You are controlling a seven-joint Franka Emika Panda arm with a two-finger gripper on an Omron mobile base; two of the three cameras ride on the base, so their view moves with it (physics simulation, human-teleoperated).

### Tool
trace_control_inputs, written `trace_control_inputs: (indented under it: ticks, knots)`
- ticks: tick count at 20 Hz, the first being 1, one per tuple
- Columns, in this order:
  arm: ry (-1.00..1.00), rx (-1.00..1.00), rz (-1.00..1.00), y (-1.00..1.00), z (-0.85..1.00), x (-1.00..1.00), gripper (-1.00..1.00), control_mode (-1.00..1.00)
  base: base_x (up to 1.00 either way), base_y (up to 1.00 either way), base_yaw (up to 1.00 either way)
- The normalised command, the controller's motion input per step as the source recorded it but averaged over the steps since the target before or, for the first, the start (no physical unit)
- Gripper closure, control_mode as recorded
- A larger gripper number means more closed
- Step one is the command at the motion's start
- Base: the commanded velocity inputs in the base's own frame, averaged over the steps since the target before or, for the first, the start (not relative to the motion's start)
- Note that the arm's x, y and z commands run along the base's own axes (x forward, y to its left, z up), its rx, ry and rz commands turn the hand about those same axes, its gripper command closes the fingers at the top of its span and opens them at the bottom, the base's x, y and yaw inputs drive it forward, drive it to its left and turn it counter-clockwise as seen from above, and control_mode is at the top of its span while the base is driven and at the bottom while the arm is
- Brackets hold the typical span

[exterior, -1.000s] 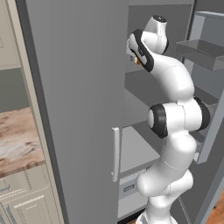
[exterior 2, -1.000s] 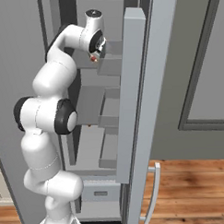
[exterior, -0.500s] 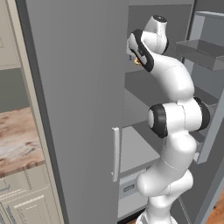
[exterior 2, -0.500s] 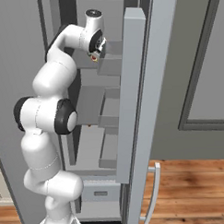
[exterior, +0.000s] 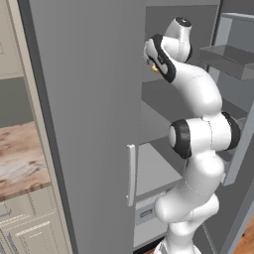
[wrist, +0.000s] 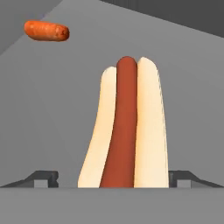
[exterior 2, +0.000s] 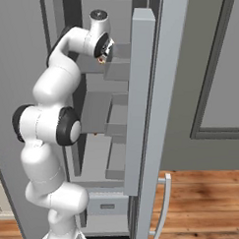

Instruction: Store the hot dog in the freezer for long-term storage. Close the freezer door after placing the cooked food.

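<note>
The hot dog [wrist: 124,131], a tan bun with a reddish-brown sausage along its middle, lies lengthwise on a grey shelf straight ahead of my gripper [wrist: 113,178]. The finger tips [wrist: 43,177] stand wide on either side of it, the left one clearly apart from the bun. My gripper [exterior: 154,62] [exterior 2: 105,52] is up inside the freezer [exterior: 163,99] [exterior 2: 95,108] at an upper shelf. The freezer door [exterior 2: 140,93] [exterior: 233,59] with its grey shelf bins stands open.
A small orange-red sausage-shaped item [wrist: 47,31] lies farther back on the same shelf. The other grey door [exterior: 84,124] with a pale handle [exterior: 131,173] is shut. The open door's handle [exterior 2: 164,207] hangs low above the wooden floor [exterior 2: 201,199]. Cream cupboards [exterior: 30,223] stand at the left.
</note>
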Motion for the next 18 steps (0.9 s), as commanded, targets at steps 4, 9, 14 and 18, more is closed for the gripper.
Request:
trace_control_inputs:
  ticks: [4,9,14,18]
  knots:
    - [-0.19,0.0,0.0,0.0,0.0,0.0,-1.0,-1.0,0.0,0.0,0.0]
    - [-0.18,0.0,0.0,0.0,0.02,0.0,-1.0,-1.0,0.0,0.0,0.0]
    - [-0.11,0.0,-0.02,0.0,0.04,-0.12,-1.0,-1.0,0.0,0.0,0.0]
    - [-0.09,0.0,-0.05,0.0,0.05,-0.32,-1.0,-1.0,0.0,0.0,0.0]
